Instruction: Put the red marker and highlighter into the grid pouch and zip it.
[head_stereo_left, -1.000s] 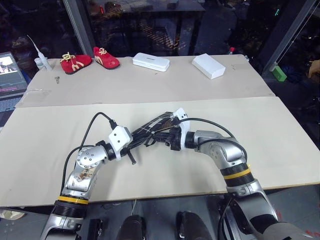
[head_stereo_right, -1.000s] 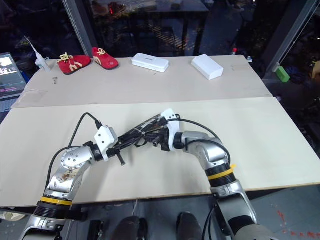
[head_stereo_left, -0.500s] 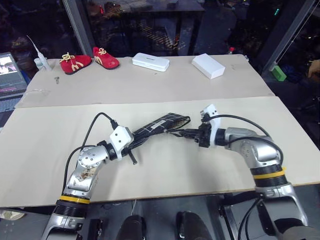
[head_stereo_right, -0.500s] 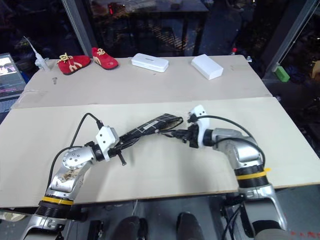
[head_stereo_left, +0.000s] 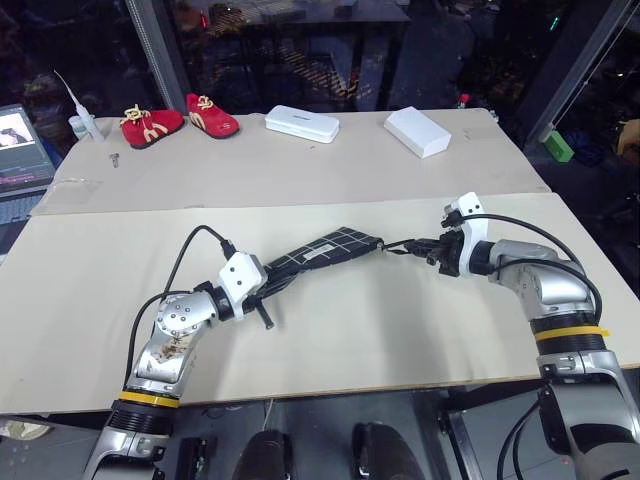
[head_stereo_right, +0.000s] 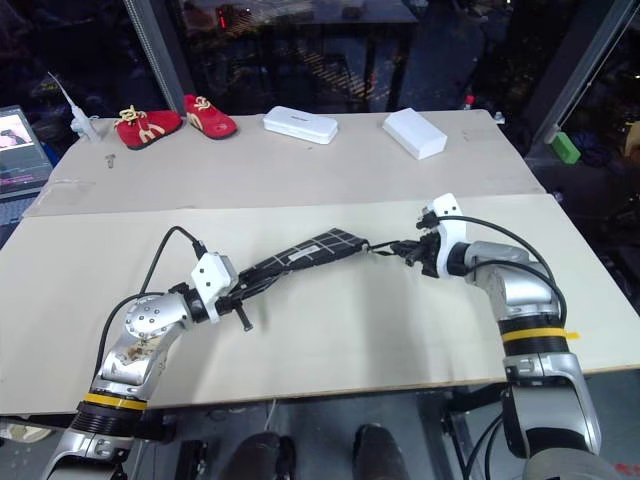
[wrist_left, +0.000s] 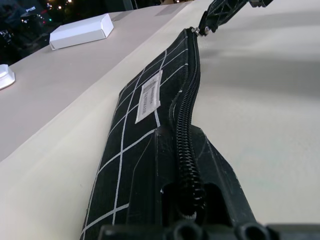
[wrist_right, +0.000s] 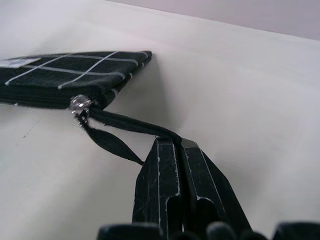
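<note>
The grid pouch (head_stereo_left: 330, 247), black with thin white lines and a small white label (wrist_left: 148, 99), lies stretched between my two grippers in the middle of the near table. My left gripper (head_stereo_left: 272, 279) is shut on the pouch's left end. My right gripper (head_stereo_left: 413, 245) is shut on the black loop zip pull (wrist_right: 120, 131), just past the pouch's right end. In the left wrist view the zip teeth (wrist_left: 186, 115) run closed up to the slider (wrist_left: 201, 31) at the far end. The red marker and the highlighter are out of view.
Two white boxes (head_stereo_left: 302, 123) (head_stereo_left: 417, 131) and a pair of red shoes (head_stereo_left: 152, 125) sit on the far table. A laptop (head_stereo_left: 20, 150) and a small bottle (head_stereo_left: 80, 125) are at the far left. Bare tabletop (head_stereo_left: 400, 320) surrounds the pouch.
My right gripper has travelled to the right with the zip pull, away from the left gripper, and the pouch now lies drawn out straight. The left gripper kept still.
</note>
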